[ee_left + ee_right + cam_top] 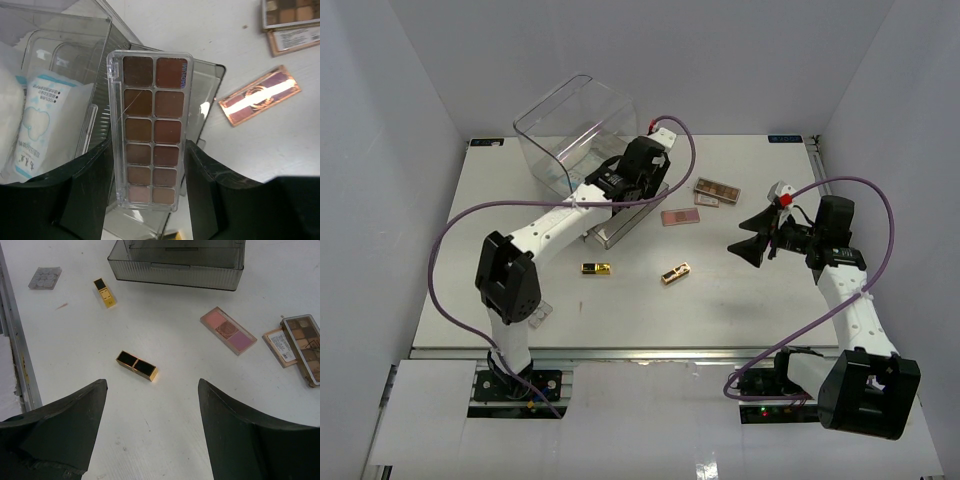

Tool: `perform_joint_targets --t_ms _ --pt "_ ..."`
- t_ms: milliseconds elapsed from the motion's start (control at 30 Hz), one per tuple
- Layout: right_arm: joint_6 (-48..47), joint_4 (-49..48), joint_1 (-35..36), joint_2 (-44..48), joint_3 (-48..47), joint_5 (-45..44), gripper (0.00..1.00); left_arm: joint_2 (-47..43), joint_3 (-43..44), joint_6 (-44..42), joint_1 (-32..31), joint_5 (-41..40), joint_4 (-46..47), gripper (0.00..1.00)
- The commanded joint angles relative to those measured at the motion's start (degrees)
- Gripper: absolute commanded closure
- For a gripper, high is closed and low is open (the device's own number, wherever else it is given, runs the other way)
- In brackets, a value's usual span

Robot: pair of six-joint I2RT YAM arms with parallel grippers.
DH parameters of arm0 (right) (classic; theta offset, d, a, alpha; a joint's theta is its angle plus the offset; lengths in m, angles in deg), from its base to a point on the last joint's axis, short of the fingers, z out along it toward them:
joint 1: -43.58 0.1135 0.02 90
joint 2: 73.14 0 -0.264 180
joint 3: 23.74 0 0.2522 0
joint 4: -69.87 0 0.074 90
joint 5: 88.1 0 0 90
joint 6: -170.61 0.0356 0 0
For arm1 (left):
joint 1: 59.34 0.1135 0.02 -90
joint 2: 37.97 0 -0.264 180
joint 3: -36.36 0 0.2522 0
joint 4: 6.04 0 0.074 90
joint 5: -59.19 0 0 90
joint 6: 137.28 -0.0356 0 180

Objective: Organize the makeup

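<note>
Left gripper [149, 150]: the jaws pinch a clear-cased brown palette [150, 100] across its width. Most of its length stands out ahead of the fingertips, over the smoky drawer [212, 80]. The palette is held clear above the drawer floor. White-teal packets [37, 125] lie in the clear bin beside the drawer, left of the jaws. Right of the jaws, outside the drawer, a pink palette [260, 96] lies on the table [200, 30], with a second brown palette [292, 12] beyond it. Right gripper [152, 385]: the jaws are spread wide and hold nothing, hovering above the table. A gold case [136, 365] lies just ahead of the gap, set obliquely to the jaws. Another gold case [105, 292] and a grey palette [45, 277] lie farther ahead and to the left. Judgement: the step in hand is stowing the held palette in the drawer, and six items remain loose on the table. The next move calls for lowering the palette into free drawer space until it is supported, then parting the jaws and drawing back. The palette is gripped near one end, so it may tip on release. The right arm is well placed for the near gold case, but its wrist needs turning to close across the narrow sides.
</note>
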Motion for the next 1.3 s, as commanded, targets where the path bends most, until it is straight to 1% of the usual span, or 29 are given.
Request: perform_joint_targets --t_ms 0,67,100,167,200,267,300,333,400,500,600,667,700,800,833,900,933,967,1033,1100,1167,1200,1267 --pt "-1.00 -0.83 -0.55 -0.08 0.20 0.82 0.20 4.13 4.72 -6.73 2.03 -3.40 -1.63 0.57" --pt "-1.00 -0.83 -0.70 0.03 0.20 0.92 0.20 6.23 5.41 -7.31 3.26 -3.40 -1.67 0.53" --pt "-1.00 -0.83 -0.71 0.03 0.20 0.91 0.20 6.72 5.50 -7.40 3.68 -3.14 -1.67 0.49" --pt "-1.00 -0.81 -0.74 0.00 0.20 0.85 0.20 7.39 5.52 -7.56 4.40 -2.65 -1.65 0.40" --pt "-1.00 -0.75 -0.80 -0.06 0.20 0.85 0.20 7.59 5.39 -7.69 4.41 -2.58 -1.58 0.31" --pt "-1.08 -0.67 -0.80 -0.33 0.15 0.81 0.20 7.37 5.11 -7.37 4.41 -1.95 -1.49 0.21" --pt "-1.16 -0.59 -0.80 -0.54 0.19 0.77 0.20 7.12 4.91 -7.21 4.41 -1.46 -1.49 0.17" --pt "-1.31 -0.50 -0.80 -0.59 0.13 0.83 0.20 7.07 4.93 -7.10 4.41 -1.07 -1.49 0.16" --pt "-2.15 -0.18 -0.80 -1.06 0.35 1.36 0.20 5.85 4.89 -6.49 4.41 0.28 -1.58 0.09" --pt "-4.60 1.36 -0.80 -1.73 0.38 2.87 0.19 4.15 4.86 -5.68 4.41 2.39 -1.64 0.08" --pt "-10.21 3.32 -0.75 -3.10 0.20 2.83 0.16 -1.18 2.85 -2.07 4.41 8.32 -1.84 0.08" --pt "-14.85 4.78 0.13 -5.36 -1.50 -1.06 0.12 -5.76 0.44 0.56 4.41 13.04 -1.70 0.08" --pt "-16.80 6.38 0.66 -6.54 -2.77 -5.02 0.11 -9.20 -2.03 1.91 4.41 15.96 -1.35 0.08" --pt "-21.69 11.06 3.13 -13.10 -11.36 -16.45 0.10 -20.42 -11.94 6.58 4.53 22.53 1.87 0.08" --pt "-21.92 12.77 4.00 -15.08 -14.02 -21.08 0.09 -25.61 -16.86 7.76 4.64 24.80 2.78 0.07" --pt "-21.92 15.67 5.65 -20.94 -21.93 -27.50 0.06 -34.71 -25.85 11.59 5.43 28.70 5.53 0.04" --pt "-21.98 17.20 6.44 -24.49 -26.47 -30.36 0.03 -37.49 -30.86 13.76 5.95 29.72 6.86 0.03" --pt "-22.25 18.18 7.40 -27.52 -30.10 -32.64 0.03 -41.74 -34.86 15.45 6.35 30.22 7.72 0.03" --pt "-23.08 19.43 9.43 -33.02 -36.34 -36.43 0.07 -51.81 -41.41 18.22 6.97 30.52 8.78 0.02" --pt "-24.49 21.07 10.53 -39.49 -43.97 -38.88 0.09 -57.91 -45.94 20.41 7.24 29.47 7.96 0.02" --pt "-25.45 25.05 11.66 -47.22 -51.28 -39.80 0.10 -63.55 -50.08 21.50 7.45 27.58 6.00 0.02" --pt "-25.78 25.87 11.96 -48.73 -54.97 -40.10 0.10 -65.59 -51.27 21.77 7.48 26.55 4.95 0.02" --pt "-26.85 31.93 12.67 -57.71 -65.58 -40.73 0.10 -69.78 -52.80 22.51 7.57 22.09 1.68 0.02"
